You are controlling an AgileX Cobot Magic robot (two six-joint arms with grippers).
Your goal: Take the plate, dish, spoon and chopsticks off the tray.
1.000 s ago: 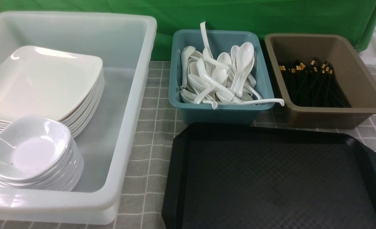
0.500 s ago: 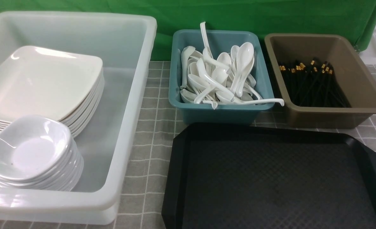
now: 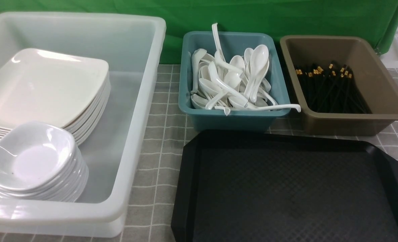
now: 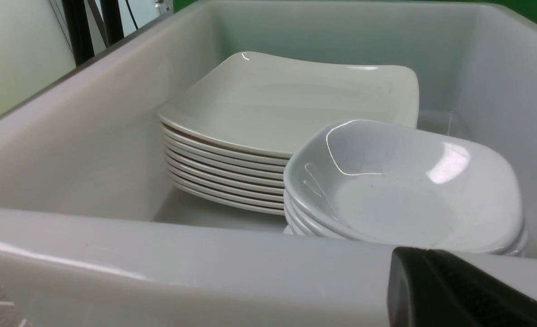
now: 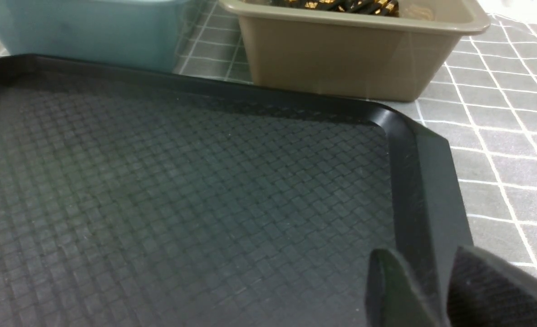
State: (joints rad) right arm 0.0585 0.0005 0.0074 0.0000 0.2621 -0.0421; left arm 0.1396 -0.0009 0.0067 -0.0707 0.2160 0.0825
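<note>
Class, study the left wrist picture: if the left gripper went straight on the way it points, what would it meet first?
Most likely the near wall of the white bin, with the dish stack just beyond it; depth is hard to judge.

The counter [image 3: 158, 148] has a gray checked cloth. On it sit a big white tub [image 3: 141, 101], a teal bin [image 3: 232, 119], a brown bin [image 3: 350, 124] and the black tray [image 3: 188, 181].

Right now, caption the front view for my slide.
Bare black tray before white tub, teal spoon bin and brown chopstick bin.

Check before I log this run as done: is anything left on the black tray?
No, in the front view the tray shows only its bare textured surface.
</note>
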